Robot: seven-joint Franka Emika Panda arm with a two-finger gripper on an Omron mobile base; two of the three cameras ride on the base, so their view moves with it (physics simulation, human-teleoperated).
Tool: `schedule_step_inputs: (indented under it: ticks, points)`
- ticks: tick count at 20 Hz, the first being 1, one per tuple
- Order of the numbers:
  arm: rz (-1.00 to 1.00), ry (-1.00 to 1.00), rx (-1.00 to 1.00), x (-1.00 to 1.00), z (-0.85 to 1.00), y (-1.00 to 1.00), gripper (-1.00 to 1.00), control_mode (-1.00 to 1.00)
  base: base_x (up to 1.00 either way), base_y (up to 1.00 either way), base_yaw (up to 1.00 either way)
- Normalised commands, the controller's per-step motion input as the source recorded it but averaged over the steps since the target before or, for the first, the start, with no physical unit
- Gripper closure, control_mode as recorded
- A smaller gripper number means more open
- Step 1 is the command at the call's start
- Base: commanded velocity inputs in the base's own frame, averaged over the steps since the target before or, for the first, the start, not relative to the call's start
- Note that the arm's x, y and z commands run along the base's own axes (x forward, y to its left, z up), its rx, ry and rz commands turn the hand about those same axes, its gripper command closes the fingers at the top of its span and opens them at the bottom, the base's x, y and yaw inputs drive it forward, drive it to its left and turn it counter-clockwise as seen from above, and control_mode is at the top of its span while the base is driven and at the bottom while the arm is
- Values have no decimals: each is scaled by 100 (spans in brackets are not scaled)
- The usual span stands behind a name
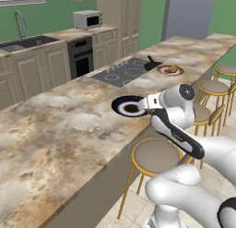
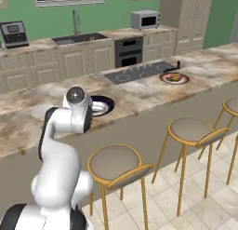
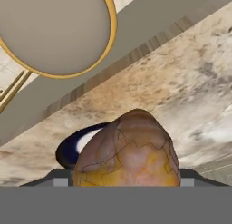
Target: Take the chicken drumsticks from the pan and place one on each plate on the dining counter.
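the pincer [image 3: 124, 182] is clamped on a golden-brown chicken drumstick [image 3: 129, 150], which hangs over the near edge of the marble bench [image 1: 55, 130] just beside the navy-rimmed plate [image 1: 123, 104]. farther along the same bench the reddish-rimmed plate [image 1: 162, 70] carries the other drumstick [image 1: 172, 69], with the black pan [image 1: 151, 64] near it by the grey cooktop [image 1: 120, 72]. round stools [image 1: 156, 156] with gold legs stand below the bench edge.

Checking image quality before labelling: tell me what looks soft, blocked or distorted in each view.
Left base view: far pink-rimmed plate small, soft. Right base view: arm covers part of the navy plate. Hand view: drumstick looms huge, blocky, hiding the jaws.
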Motion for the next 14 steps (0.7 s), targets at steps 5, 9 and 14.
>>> schedule_step_inputs:
  ticks: [5,9,14]
  points:
    - [0,15,0,2,94,-21,100,-100,0,0,0]
    - [0,36,-2,76,1,-2,100,-100,0,0,0]
    - [0,45,-9,99,-55,13,100,-100,0,0,0]
